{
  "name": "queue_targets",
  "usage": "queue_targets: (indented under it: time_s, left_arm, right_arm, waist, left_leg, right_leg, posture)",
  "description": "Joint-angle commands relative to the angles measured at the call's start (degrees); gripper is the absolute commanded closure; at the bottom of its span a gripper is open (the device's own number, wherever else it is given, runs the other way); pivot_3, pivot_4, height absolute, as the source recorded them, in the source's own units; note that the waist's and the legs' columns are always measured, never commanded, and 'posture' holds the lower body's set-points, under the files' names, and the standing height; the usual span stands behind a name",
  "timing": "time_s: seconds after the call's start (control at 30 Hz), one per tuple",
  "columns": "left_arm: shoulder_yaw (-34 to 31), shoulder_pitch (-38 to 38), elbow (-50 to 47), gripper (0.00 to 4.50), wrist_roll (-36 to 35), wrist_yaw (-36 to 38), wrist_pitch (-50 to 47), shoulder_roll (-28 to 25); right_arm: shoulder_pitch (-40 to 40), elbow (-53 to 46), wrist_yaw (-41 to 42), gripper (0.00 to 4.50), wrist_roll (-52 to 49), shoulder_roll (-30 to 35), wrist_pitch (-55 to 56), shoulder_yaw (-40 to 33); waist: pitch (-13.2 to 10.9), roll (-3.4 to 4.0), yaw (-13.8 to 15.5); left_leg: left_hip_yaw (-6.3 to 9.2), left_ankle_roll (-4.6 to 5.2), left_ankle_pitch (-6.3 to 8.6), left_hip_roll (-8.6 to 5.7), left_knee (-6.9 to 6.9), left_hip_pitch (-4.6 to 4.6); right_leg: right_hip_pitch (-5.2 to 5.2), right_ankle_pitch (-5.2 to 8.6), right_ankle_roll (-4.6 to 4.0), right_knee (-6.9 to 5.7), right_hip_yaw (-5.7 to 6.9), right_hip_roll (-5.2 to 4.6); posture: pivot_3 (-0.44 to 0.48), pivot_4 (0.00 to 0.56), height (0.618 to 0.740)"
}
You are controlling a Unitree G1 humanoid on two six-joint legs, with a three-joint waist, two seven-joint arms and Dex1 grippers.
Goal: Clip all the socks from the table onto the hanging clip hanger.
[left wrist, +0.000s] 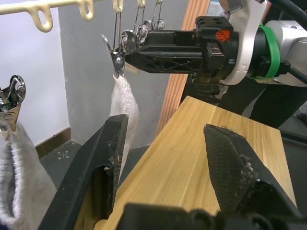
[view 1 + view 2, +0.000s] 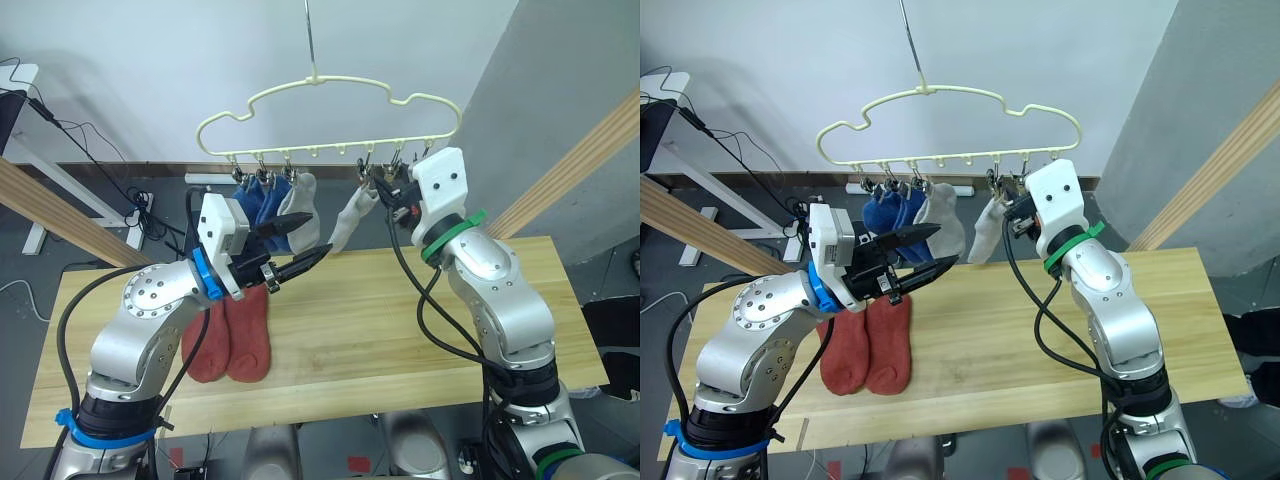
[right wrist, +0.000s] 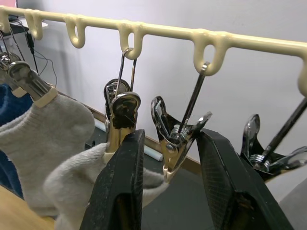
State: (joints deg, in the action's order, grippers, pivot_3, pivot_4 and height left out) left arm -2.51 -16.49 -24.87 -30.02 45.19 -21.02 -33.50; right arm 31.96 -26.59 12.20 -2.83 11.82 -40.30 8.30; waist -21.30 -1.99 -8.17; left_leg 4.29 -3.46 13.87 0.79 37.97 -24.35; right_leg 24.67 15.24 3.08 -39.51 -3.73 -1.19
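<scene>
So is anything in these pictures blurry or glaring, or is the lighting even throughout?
Left eye view: soft, even light, and the red socks and table look sharp. Left wrist view: the left hand close to the lens is soft, and the clip is crisper. Right wrist view: small bright glints on the metal clips, and the right hand looks dark and slightly soft.

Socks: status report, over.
Left gripper open, empty. Right gripper open beside the clips. Two blue, two grey socks hung; two red socks on table.
</scene>
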Motion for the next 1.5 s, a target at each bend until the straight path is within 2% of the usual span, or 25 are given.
queue_targets:
  time_s: [0.03,0.9,1.0,1.13,1.37,1.5]
  left_arm:
    - [0.3,0.3,-1.6,1.71,0.1,0.1,0.7,0.3]
    - [1.1,1.2,-2.5,1.71,0.0,-0.7,0.2,0.1]
    - [1.1,1.7,-2.6,1.71,0.0,-0.9,0.2,0.1]
    - [0.8,2.6,-2.6,1.71,0.2,-1.5,0.2,0.3]
    - [0.7,4.4,-2.7,1.71,1.3,-3.8,0.5,1.1]
    - [-0.6,9.8,-0.9,1.71,6.9,-11.0,2.3,3.8]
  right_arm:
    - [1.2,-1.1,-0.2,2.8,0.6,-0.6,2.1,0.4]
    - [2.6,1.2,0.0,2.8,-0.7,-3.1,4.2,1.0]
    - [2.5,1.1,-0.1,3.39,-0.7,-3.3,4.1,0.8]
    - [2.3,0.9,-0.1,4.45,-0.8,-3.4,4.0,0.5]
    - [2.1,0.5,0.1,4.48,-0.8,-3.4,3.9,0.4]
    - [1.9,0.3,0.2,4.48,-0.9,-3.2,3.7,0.2]
  waist:
    - [0.0,0.0,0.0]
    - [0.0,0.0,0.0]
    - [0.0,0.0,0.0]
    - [0.0,0.0,0.0]
    - [0.0,0.01,0.0]
    - [0.1,0.03,-0.2]
  left_leg:
    - [0.0,0.0,0.0,0.0,0.0,0.0]
    - [0.02,0.0,0.0,0.01,0.02,0.0]
    - [0.02,0.0,0.0,0.02,0.02,0.0]
    - [0.02,0.0,0.0,0.02,0.01,0.0]
    - [0.01,0.0,0.0,0.02,0.02,0.0]
    - [0.0,0.0,0.0,0.04,0.01,0.01]
  right_leg:
    - [0.0,0.0,0.0,0.0,0.0,0.0]
    - [0.01,0.0,-0.01,-0.06,0.01,-0.01]
    - [0.02,0.0,-0.01,-0.06,0.01,-0.01]
    - [0.02,0.0,-0.01,-0.06,0.0,-0.01]
    - [0.03,-0.01,-0.01,-0.07,0.0,-0.02]
    - [0.04,-0.01,-0.01,-0.07,-0.03,-0.03]
  posture:
    - [-0.228,0.319,0.74]
    - [-0.221,0.32,0.74]
    - [-0.22,0.319,0.74]
    - [-0.221,0.317,0.74]
    - [-0.224,0.315,0.74]
    - [-0.225,0.314,0.74]
